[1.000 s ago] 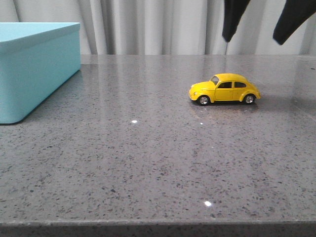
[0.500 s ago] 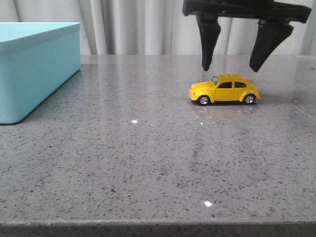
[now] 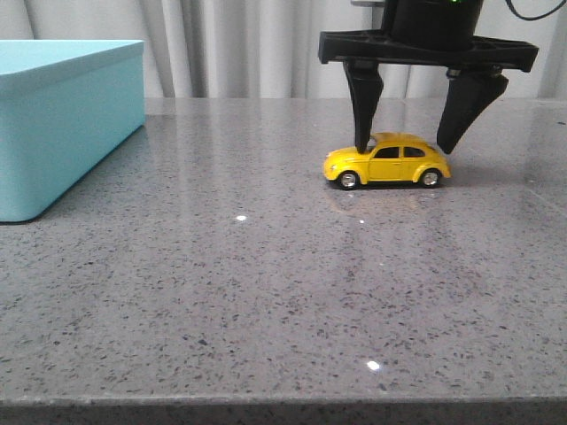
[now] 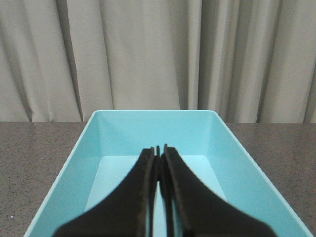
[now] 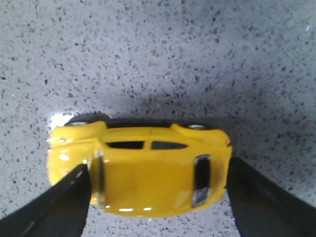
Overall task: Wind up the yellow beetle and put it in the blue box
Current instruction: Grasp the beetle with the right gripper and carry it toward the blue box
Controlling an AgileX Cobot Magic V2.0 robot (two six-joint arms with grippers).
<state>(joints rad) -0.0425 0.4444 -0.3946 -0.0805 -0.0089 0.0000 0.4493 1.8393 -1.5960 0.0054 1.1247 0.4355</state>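
Right tool (image 3: 408,143) has dropped a lot in the last few seconds, from just its tips poking in at the top of the front view to sitting right down over the yellow beetle (image 3: 387,161). Its fingers are spread, one by the windshield end and one behind the rear, both reaching about roof height. From the wrist view the car (image 5: 140,169) sits lengthwise between the two pads with only slim gaps, so not pinched yet as far as I can tell.

Interesting bit: the beetle has shifted a little toward the blue box (image 3: 62,119) compared with a little earlier. Looks to me like a finger nudged it on the way down, or it rolled. Worth watching, since it's on wheels and the speckled tabletop (image 3: 266,292) is slick.

Left tool (image 4: 159,197) is pressed together, holding nothing, hovering over the open box interior (image 4: 155,133).

So I'd say we're right at the grasp stage; winding and storing haven't started, and the car is well apart from the box.
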